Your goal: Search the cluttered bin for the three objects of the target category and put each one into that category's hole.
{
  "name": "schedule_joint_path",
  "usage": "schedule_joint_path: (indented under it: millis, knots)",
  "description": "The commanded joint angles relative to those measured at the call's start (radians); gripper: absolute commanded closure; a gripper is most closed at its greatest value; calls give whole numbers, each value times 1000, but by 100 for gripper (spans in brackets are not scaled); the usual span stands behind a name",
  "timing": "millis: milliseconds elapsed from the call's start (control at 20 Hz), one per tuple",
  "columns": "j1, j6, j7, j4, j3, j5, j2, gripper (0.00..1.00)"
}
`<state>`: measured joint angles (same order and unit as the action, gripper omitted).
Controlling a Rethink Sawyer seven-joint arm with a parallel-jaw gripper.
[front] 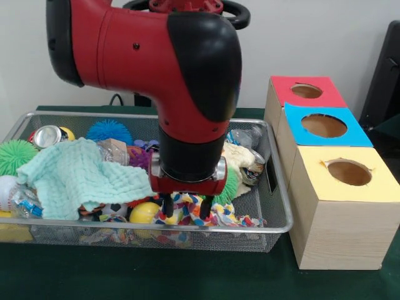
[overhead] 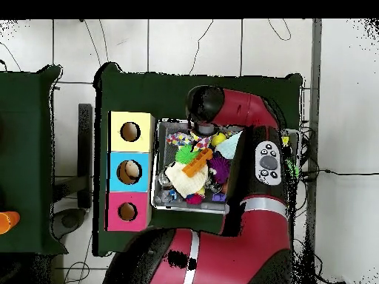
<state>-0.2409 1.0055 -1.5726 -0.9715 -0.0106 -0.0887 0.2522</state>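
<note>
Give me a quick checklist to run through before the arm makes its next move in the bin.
1. Gripper over the wire bin: ok, low above the multicoloured cloth.
2. Fingers open: ok, two tips apart.
3. Gripper empty: ok, nothing between the tips.
4. Target identified: cannot tell; mint towel covers much of the clutter.
5. Box holes, red, blue, yellow, unblocked: ok in the front view.
</note>
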Motion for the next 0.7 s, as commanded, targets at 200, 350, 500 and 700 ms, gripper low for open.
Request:
schedule_joint_path:
  millis: [200, 350, 500, 700]
  knots:
    - [26, 6, -160, -69, 23, -1, -88, 0]
    - [33, 18, -166, -58, 18, 2, -95, 0]
    - [35, 24, -167, -53, 11, 2, -103, 0]
    - [35, 33, -164, -49, 3, 5, -104, 0]
